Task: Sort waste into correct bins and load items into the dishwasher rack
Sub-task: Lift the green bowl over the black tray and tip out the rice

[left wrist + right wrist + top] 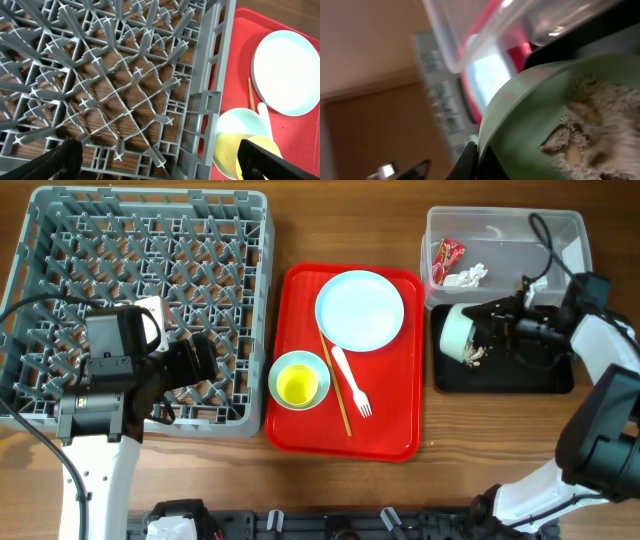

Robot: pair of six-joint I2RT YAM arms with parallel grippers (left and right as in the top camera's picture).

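The right end effector [495, 328] is clamped on the rim of a mint bowl [457, 330], which is tipped on its side over the black tray [520, 380], just right of the red tray [395, 435]. Rice scraps [476, 356] lie at the bowl's edge on the black tray, and the right wrist view shows more clinging inside the bowl. Behind the black tray, a clear tub [505, 220] holds a red wrapper [449, 255] and a white tissue [467, 276].

The left end effector [162, 165] hangs with its fingers wide apart, holding nothing, over the grey rack [200, 100], which sits left of the red tray.

On the red tray are a plate [360, 310], a second bowl [312, 367] with a yellow cup [297, 386] inside, a fork [352, 383] and a chopstick [336, 385]. Everything rests on a brown wooden desk [330, 220].
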